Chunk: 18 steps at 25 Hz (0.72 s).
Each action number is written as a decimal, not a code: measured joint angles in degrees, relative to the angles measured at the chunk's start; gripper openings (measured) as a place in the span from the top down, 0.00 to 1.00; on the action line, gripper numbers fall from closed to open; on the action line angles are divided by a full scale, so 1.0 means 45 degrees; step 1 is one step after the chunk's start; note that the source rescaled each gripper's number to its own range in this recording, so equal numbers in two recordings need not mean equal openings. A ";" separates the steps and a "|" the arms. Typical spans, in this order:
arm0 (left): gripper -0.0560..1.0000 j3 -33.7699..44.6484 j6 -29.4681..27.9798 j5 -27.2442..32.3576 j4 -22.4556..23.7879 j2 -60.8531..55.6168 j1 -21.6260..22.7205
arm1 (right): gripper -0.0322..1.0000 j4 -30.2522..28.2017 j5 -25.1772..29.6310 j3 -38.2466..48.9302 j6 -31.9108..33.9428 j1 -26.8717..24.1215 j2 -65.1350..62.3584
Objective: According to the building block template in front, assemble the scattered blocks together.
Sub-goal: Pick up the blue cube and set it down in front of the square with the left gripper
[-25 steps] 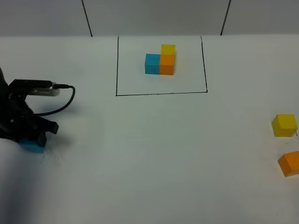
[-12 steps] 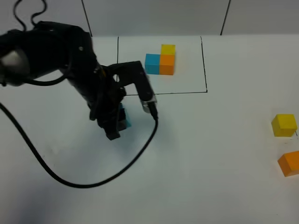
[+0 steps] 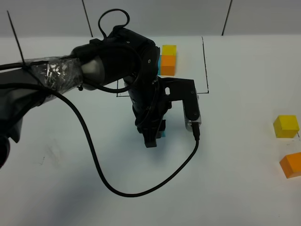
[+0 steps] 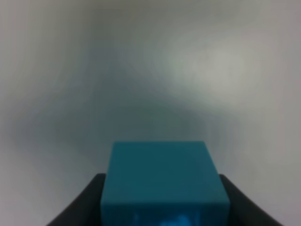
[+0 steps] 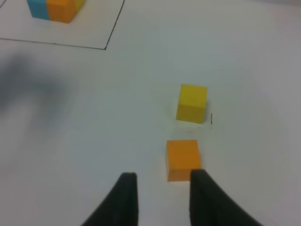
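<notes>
Clamping the sky-blue cube (image 4: 162, 179) between its two dark fingers, the left gripper (image 3: 155, 134) reaches across to the middle of the white table (image 3: 235, 188). The jaws press on the cube's opposite sides, and only a sliver of blue shows beneath the arm in the high view. That cube hangs just outside the near line of the black drawn rectangle (image 3: 205, 66); it is held clear of the tabletop.

Inside the rectangle stands the building block template (image 3: 168, 59). Its yellow and orange cubes are plain to see, while its blue one is mostly hidden behind the arm. A black cable (image 3: 117, 188) loops from the left wrist down across the table.

Well apart, by the table's right edge, lie the loose yellow cube (image 3: 286, 126) and, nearer the camera, the loose orange cube (image 3: 291, 165), close together but not touching. The right gripper (image 5: 162, 200) hovers high above the table, its jaws drawn in narrow and gripping nothing.
</notes>
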 joint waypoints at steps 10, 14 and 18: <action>0.95 -0.0042 0.0475 0.0063 0.0025 0.1242 -0.0013 | 0.97 0.0000 0.0000 0.0000 0.0000 0.0000 0.0000; 0.95 -0.0042 0.0890 -0.0044 0.0025 0.1269 -0.0026 | 0.97 0.0000 0.0000 0.0000 0.0000 0.0000 0.0000; 0.95 -0.0042 0.1047 -0.0225 0.0051 0.1269 -0.0026 | 0.97 0.0000 0.0000 0.0000 0.0000 0.0000 0.0000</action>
